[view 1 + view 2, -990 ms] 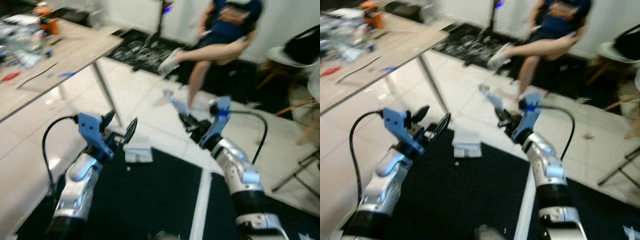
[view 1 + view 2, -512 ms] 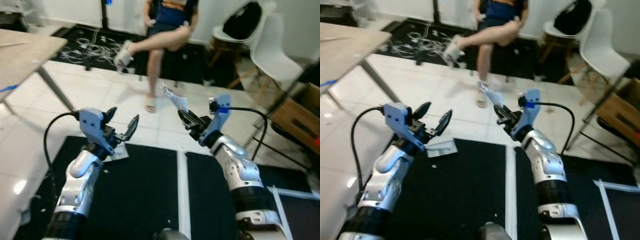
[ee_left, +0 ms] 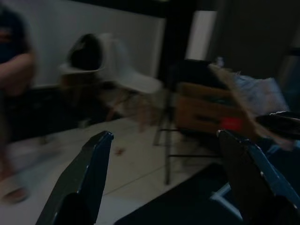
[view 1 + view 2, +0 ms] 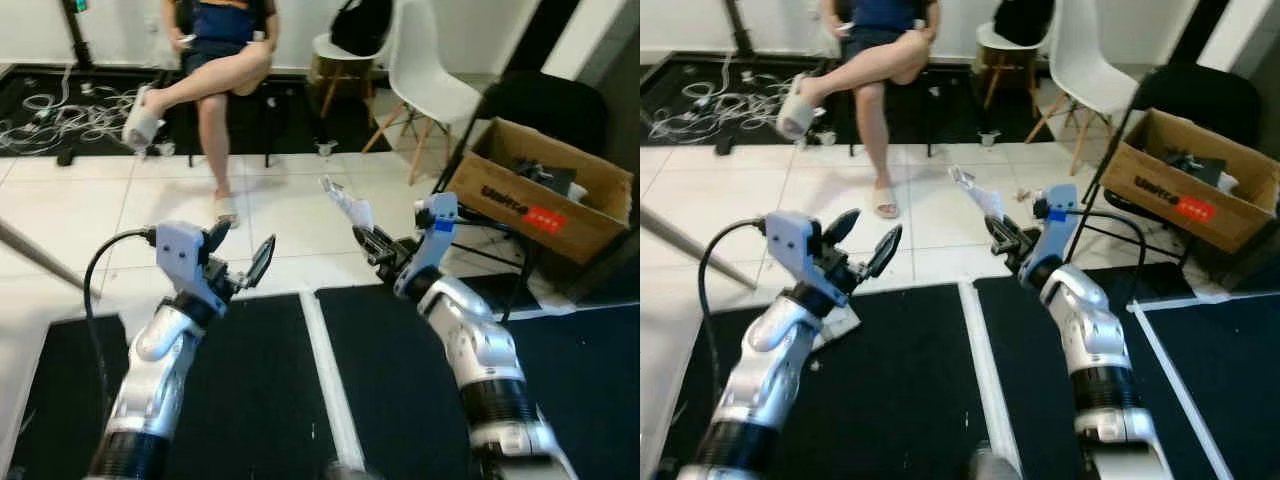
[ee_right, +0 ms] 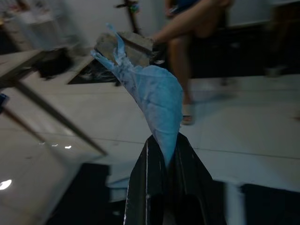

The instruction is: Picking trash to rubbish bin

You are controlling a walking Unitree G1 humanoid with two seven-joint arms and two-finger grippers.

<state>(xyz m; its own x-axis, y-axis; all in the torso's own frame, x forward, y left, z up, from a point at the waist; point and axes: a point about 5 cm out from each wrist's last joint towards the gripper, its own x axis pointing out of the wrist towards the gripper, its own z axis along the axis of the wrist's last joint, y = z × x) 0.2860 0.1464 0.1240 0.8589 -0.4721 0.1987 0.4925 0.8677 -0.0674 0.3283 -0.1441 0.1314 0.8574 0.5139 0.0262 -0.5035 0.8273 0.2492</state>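
White tiles and black mats (image 4: pixel 250 390) lie under my arms. My right gripper (image 4: pixel 368 240) pinches a crumpled tissue (image 5: pixel 154 101), its long axis running up and away past my fingertips. My left gripper (image 4: pixel 864 240) gapes empty. Beyond my right gripper, a cardboard box (image 4: pixel 540 190) sits open-topped beside a white chair (image 4: pixel 425 75).

Open tile floor (image 4: pixel 70 215) lies ahead of my arms. A seated person's legs (image 4: pixel 205 105) block the way ahead-left (one foot down), white chairs (image 4: pixel 425 75) stand beyond, a cardboard box (image 4: pixel 540 195) far right.
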